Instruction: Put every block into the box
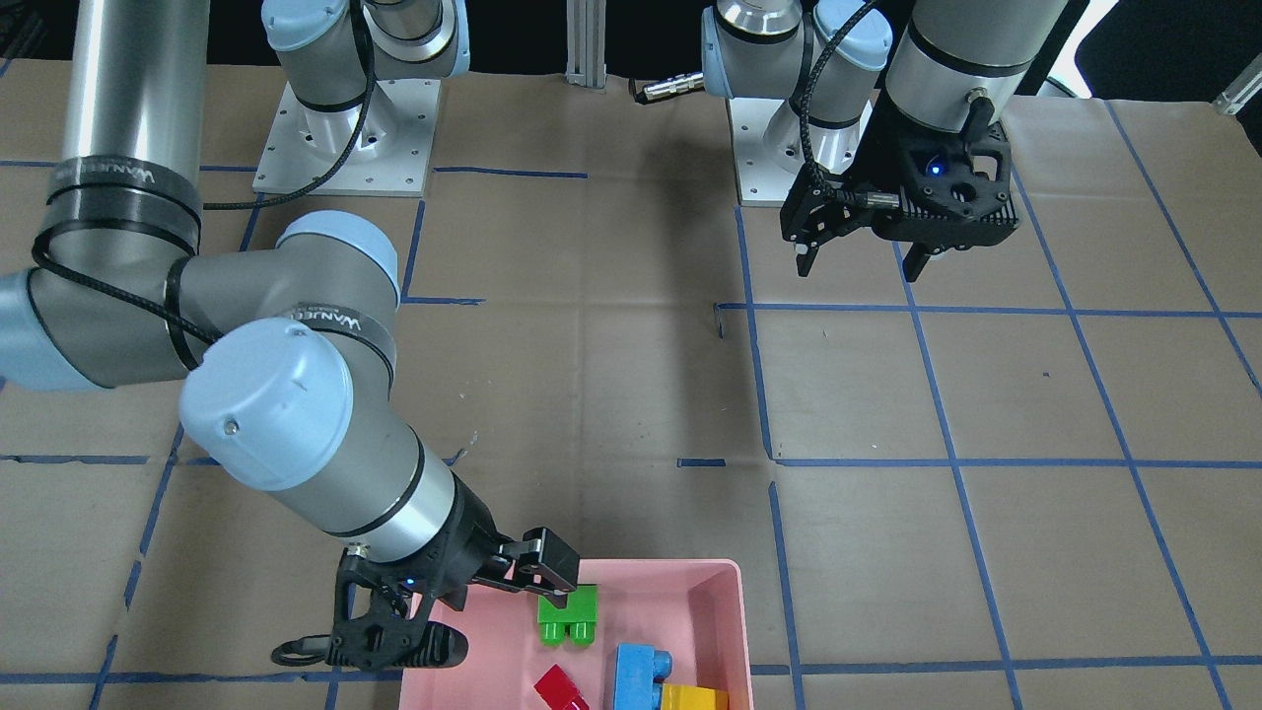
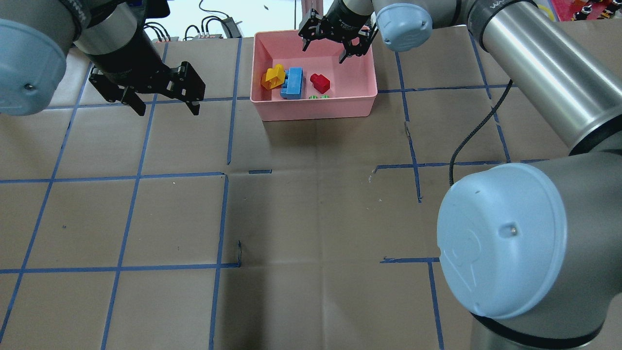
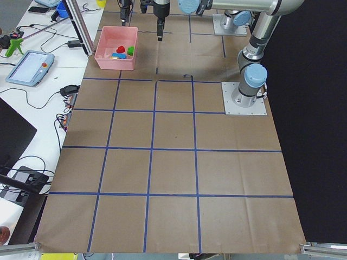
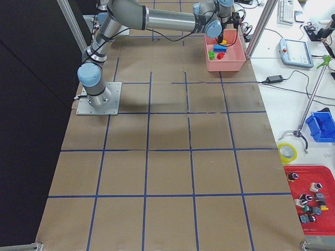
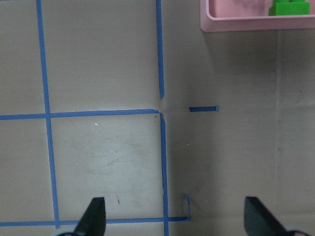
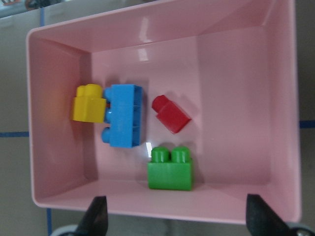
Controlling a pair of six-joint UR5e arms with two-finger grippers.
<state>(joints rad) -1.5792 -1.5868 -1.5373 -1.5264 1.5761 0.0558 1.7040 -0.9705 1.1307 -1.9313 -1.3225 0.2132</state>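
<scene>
As the front-facing view showed, the right gripper [image 1: 498, 606] hung wide open over the box [image 1: 680, 572] at the desk's edge opposite the robot. Overhead, the left gripper [image 2: 167, 109] was also wide open, well apart from the box. At the right wrist, the green block [image 6: 171, 169], red block [image 6: 171, 114], blue block [image 6: 125, 116] and yellow block [image 6: 88, 103] lay inside it.

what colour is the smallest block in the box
Red. The smallest block shows best in the right wrist view, lying in the box.
</scene>
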